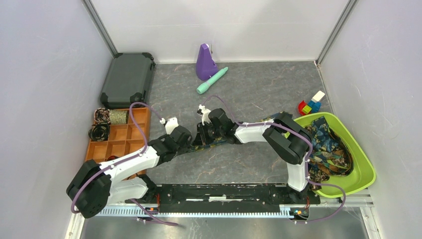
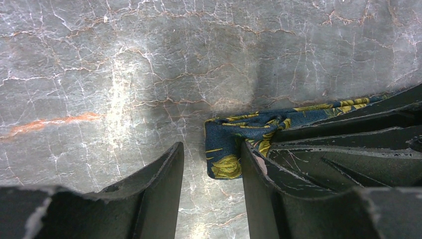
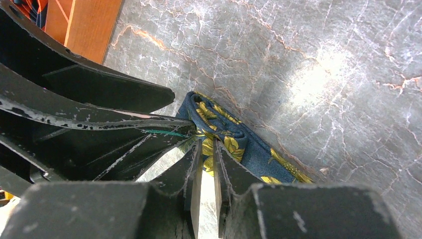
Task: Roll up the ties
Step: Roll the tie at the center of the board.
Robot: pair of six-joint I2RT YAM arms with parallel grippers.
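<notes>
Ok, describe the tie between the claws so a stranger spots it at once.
Go to the middle of the grey marbled table, where the left claw and right claw meet. Pinched there is a navy necktie with yellow-gold flowers, its end folded over. Unlike the ties heaped in the green bin or the coils in the orange tray, it lies on bare tabletop.

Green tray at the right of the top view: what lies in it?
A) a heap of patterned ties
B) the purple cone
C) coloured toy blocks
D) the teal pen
A: the green tray holds a heap of patterned ties, navy with gold print; the blocks stand outside it on the table.
</notes>
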